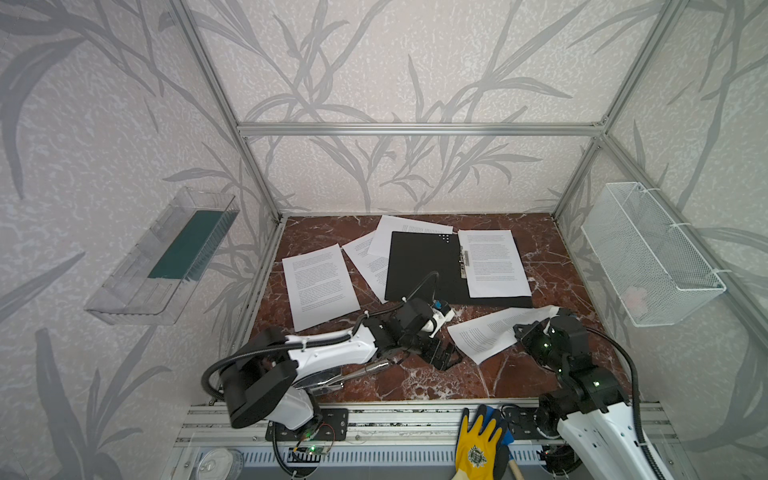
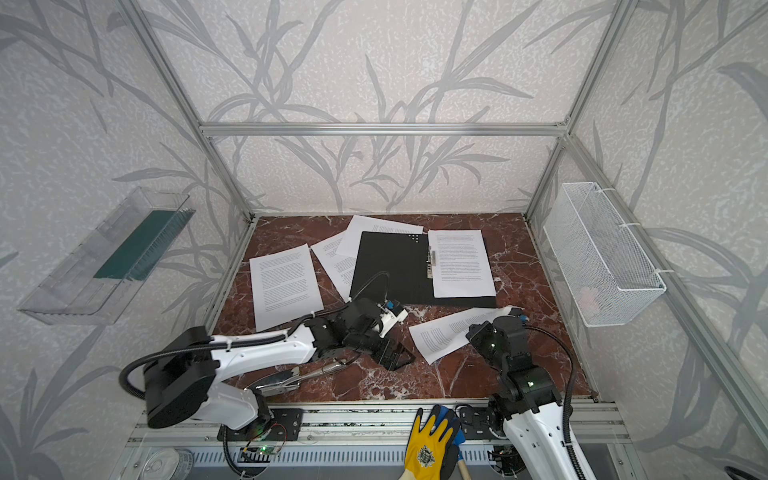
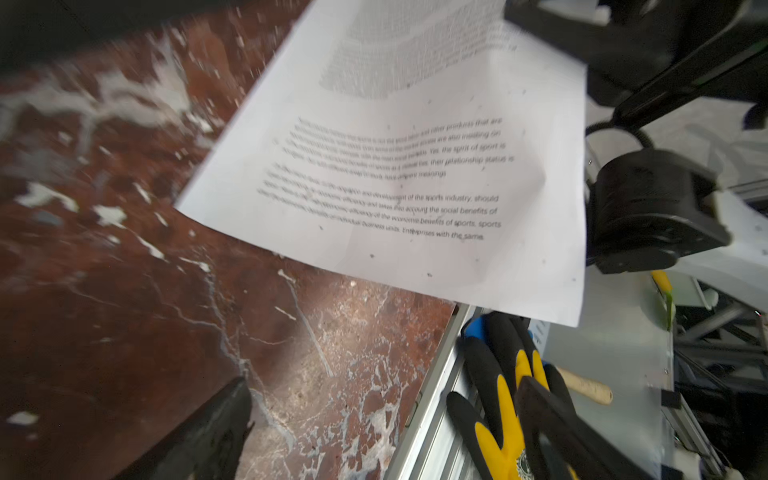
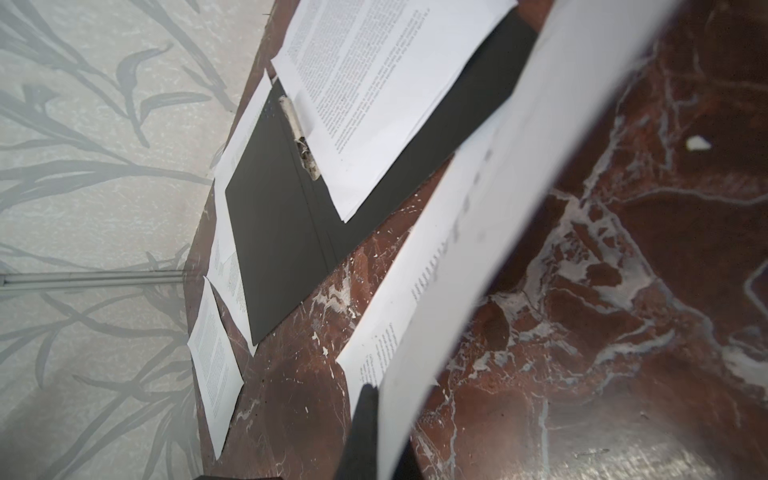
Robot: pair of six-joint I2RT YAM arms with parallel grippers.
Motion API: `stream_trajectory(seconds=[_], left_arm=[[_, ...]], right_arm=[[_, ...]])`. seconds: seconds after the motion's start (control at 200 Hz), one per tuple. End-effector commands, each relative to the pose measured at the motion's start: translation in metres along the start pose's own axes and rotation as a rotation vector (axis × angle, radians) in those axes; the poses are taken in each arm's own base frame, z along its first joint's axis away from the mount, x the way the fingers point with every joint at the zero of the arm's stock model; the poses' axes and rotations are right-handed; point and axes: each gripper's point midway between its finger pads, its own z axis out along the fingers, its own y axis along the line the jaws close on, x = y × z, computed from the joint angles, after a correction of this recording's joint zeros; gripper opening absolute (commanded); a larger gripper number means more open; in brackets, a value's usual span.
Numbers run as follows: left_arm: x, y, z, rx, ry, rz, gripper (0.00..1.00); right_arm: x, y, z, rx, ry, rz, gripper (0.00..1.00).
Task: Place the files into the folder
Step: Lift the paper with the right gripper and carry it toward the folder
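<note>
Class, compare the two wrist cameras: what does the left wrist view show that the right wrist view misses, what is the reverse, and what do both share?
Only the left wrist view: a yellow-and-black glove beyond the table edge, and the right arm beside the paper.
Only the right wrist view: the open folder, black inside, its metal clip, a flat sheet lying on it beside the clip, and the patterned wall.
Both: the lifted sheet and the red marble table.

A yellow-and-black work glove (image 1: 478,444) lies on the front rail (image 1: 395,415). A white mesh basket (image 1: 665,232) hangs right, a clear tray (image 1: 124,291) holding a green slab (image 1: 187,245) left.
</note>
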Motion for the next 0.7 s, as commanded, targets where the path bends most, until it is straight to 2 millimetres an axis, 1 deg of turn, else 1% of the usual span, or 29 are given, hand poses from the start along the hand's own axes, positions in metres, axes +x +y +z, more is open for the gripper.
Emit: stream_trajectory(seconds=[0.0, 0.01, 0.02, 0.025, 0.065, 0.15, 0.195, 0.26, 0.37, 0.43, 0.49, 0.57, 0.635, 0.695], left_arm=[[-0.034, 0.010, -0.036, -0.109, -0.255, 0.088, 0.99], [-0.038, 0.010, -0.040, -0.118, -0.283, 0.092, 0.99], [-0.036, 0.011, -0.043, -0.121, -0.292, 0.094, 0.99], [-0.040, 0.011, -0.046, -0.130, -0.311, 0.095, 0.99], [-0.045, 0.014, -0.061, -0.163, -0.381, 0.111, 0.99], [-0.050, 0.025, -0.089, -0.241, -0.500, 0.130, 0.99], [-0.051, 0.030, -0.099, -0.277, -0.539, 0.130, 0.99], [-0.052, 0.031, -0.109, -0.289, -0.581, 0.135, 0.99], [-0.051, 0.031, -0.112, -0.283, -0.605, 0.144, 0.99], [-0.050, 0.034, -0.110, -0.301, -0.598, 0.148, 0.99], [-0.049, 0.037, -0.107, -0.316, -0.581, 0.153, 0.99], [-0.048, 0.038, -0.101, -0.318, -0.555, 0.160, 0.99], [-0.048, 0.038, -0.099, -0.320, -0.542, 0.166, 0.99], [-0.048, 0.038, -0.099, -0.326, -0.538, 0.171, 0.99]], right_arm=[[-0.010, 0.019, -0.013, -0.007, -0.005, -0.138, 0.00], [-0.011, 0.021, -0.013, -0.009, -0.005, -0.143, 0.00], [-0.012, 0.023, -0.014, -0.010, -0.003, -0.150, 0.00], [-0.012, 0.024, -0.014, -0.011, -0.001, -0.153, 0.00], [-0.016, 0.034, -0.016, -0.018, 0.006, -0.180, 0.00], [-0.022, 0.060, -0.019, -0.054, 0.036, -0.247, 0.00], [-0.024, 0.075, -0.020, -0.081, 0.057, -0.290, 0.00], [-0.028, 0.093, -0.020, -0.108, 0.080, -0.346, 0.00], [-0.040, 0.122, -0.014, -0.145, 0.084, -0.409, 0.00], [-0.044, 0.144, -0.009, -0.199, 0.103, -0.461, 0.00], [-0.049, 0.161, -0.001, -0.216, 0.129, -0.485, 0.00], [-0.048, 0.187, 0.012, -0.286, 0.191, -0.522, 0.00], [-0.046, 0.211, 0.017, -0.364, 0.259, -0.558, 0.00], [-0.052, 0.222, 0.023, -0.357, 0.278, -0.613, 0.00]])
